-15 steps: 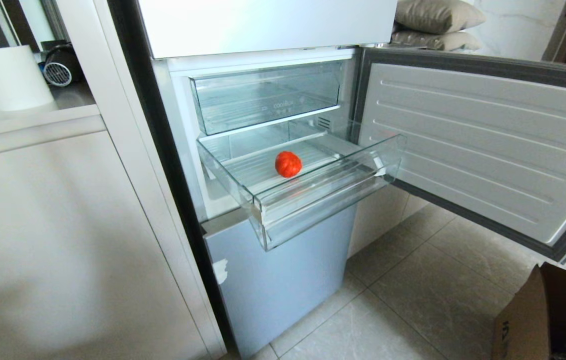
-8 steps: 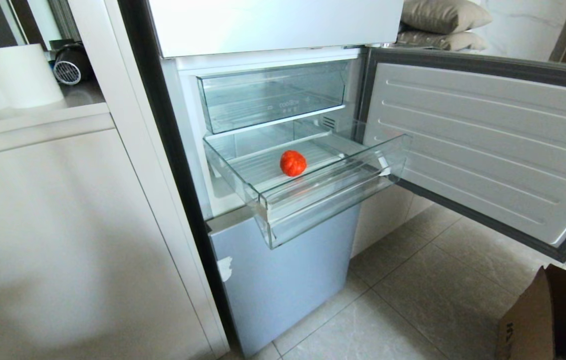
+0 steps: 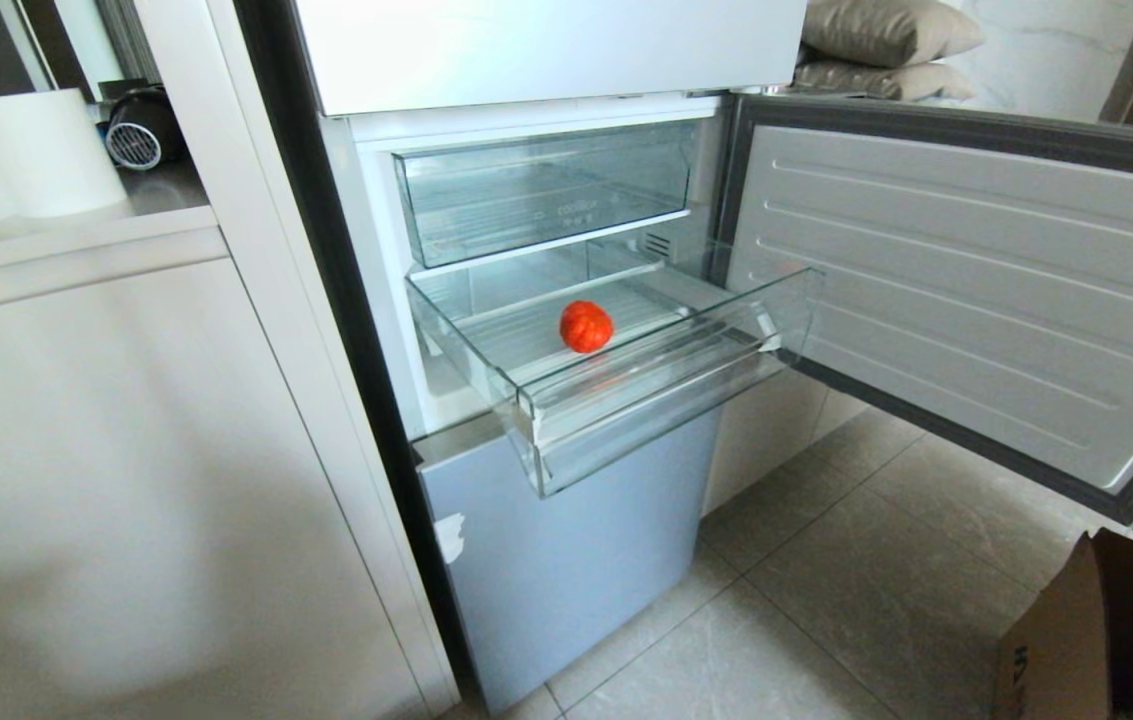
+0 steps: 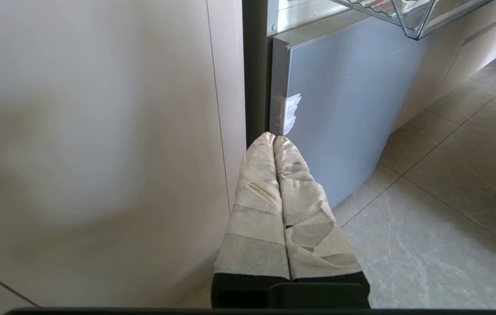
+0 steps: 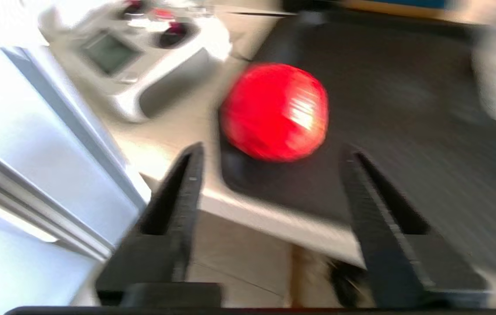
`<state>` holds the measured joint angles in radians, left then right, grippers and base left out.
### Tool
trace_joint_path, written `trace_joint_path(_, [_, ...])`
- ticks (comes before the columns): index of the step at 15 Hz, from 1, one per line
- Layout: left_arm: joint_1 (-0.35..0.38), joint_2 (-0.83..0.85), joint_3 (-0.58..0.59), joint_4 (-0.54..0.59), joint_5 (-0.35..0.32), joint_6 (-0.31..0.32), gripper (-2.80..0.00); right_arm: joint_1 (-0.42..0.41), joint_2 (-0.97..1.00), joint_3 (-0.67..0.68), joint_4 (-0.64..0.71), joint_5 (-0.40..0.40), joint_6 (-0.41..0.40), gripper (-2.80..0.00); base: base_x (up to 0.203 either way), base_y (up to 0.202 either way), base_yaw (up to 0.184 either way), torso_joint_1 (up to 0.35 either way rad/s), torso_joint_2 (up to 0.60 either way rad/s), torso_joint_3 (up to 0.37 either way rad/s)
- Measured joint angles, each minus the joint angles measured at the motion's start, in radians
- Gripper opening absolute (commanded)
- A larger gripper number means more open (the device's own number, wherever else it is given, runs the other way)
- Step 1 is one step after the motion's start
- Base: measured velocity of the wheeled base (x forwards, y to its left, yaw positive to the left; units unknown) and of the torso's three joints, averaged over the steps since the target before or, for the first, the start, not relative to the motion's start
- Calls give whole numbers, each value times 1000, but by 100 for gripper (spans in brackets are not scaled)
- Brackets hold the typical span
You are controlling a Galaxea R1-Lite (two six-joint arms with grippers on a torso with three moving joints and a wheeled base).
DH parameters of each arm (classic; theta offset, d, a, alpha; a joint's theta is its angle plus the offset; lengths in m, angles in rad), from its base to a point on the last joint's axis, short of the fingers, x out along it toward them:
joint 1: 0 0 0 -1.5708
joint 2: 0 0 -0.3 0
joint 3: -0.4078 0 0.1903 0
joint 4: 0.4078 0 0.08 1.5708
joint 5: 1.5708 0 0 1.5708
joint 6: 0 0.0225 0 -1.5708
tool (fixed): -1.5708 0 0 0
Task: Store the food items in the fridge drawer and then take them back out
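Right wrist view alone shows the spread, empty right pincer (image 5: 269,166) near a blurred, seemingly red ball (image 5: 275,111).

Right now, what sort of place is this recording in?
Most likely a home kitchen: an open fridge with a pulled-out clear drawer, pale built-in cabinets beside it, and a tiled floor.

Pale cabinet panels (image 3: 126,480) fill the left, a counter (image 3: 56,235) above them carrying a white roll (image 3: 21,155) and a small black fan (image 3: 138,130). Grey stone tiles (image 3: 856,590) cover the floor. A cardboard box (image 3: 1106,640) sits at the lower right, cushions (image 3: 886,45) stacked beyond the door. Soft daylight throughout.
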<state>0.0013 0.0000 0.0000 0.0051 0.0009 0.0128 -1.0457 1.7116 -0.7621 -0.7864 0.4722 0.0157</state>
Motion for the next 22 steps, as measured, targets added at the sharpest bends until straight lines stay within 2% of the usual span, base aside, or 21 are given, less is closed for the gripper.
trace_joint_path(3, [0, 0, 0, 0, 0, 0, -280, 2, 83, -82, -2, 40, 0, 0, 0, 0, 0, 0, 0, 0])
trace_joint_path(11, [0, 0, 0, 0, 0, 0, -280, 62, 283, -296, -5, 27, -2, 0, 0, 0, 0, 0, 0, 0])
trace_joint_path(15, [0, 0, 0, 0, 0, 0, -280, 105, 355, -360, -9, 8, 0, 0, 0, 0, 0, 0, 0, 0])
trace_joint_path(17, [0, 0, 0, 0, 0, 0, -280, 120, 382, -385, -12, -28, 0, 0, 0, 0, 0, 0, 0, 0])
trace_joint_path(22, [0, 0, 0, 0, 0, 0, -280, 132, 424, -394, -55, -39, 0, 0, 0, 0, 0, 0, 0, 0])
